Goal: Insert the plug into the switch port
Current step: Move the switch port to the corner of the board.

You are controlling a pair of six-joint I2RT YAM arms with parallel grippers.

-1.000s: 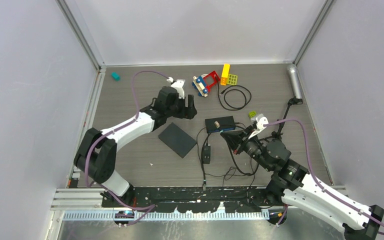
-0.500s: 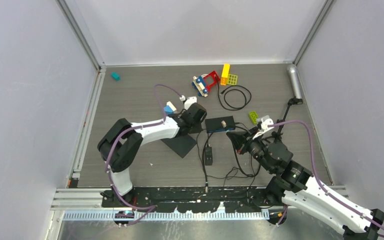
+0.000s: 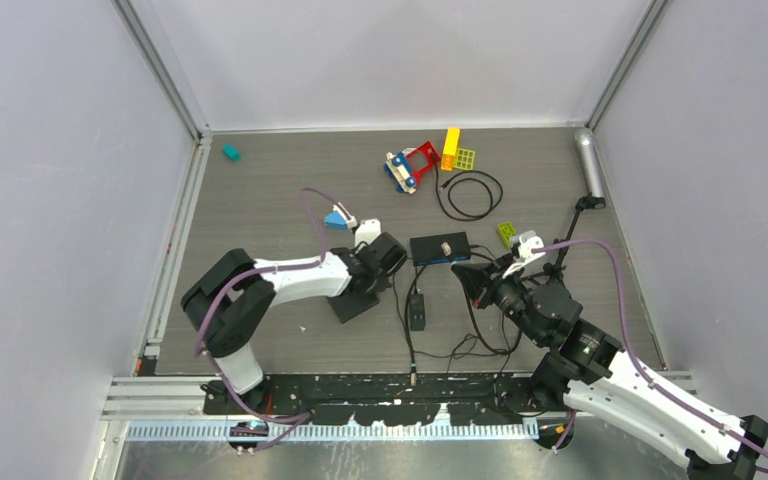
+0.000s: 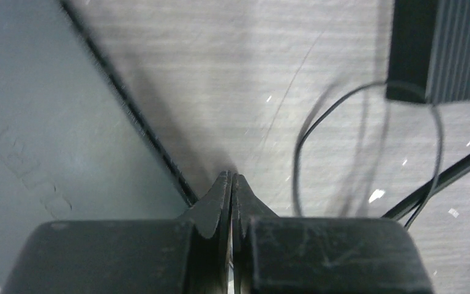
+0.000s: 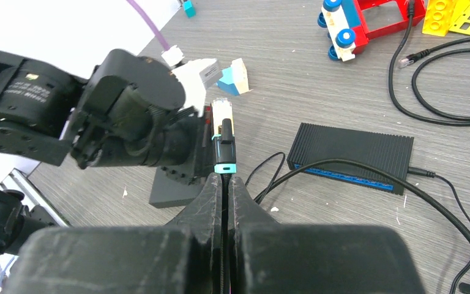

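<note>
White arms [image 3: 300, 278], black joints [image 3: 228, 310], purple cables [image 5: 148, 24].

Plug and switch, still apart
The clear plug [image 5: 223, 138] with teal boot stands upright at centre frame; the black ribbed switch [image 5: 350, 153], blue-fronted, lies flat at right.

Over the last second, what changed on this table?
The left claw swung nearer the bases and shut, ending low beside the dark pad. The right claw kept its grip on the plug; the switch stayed put.
</note>
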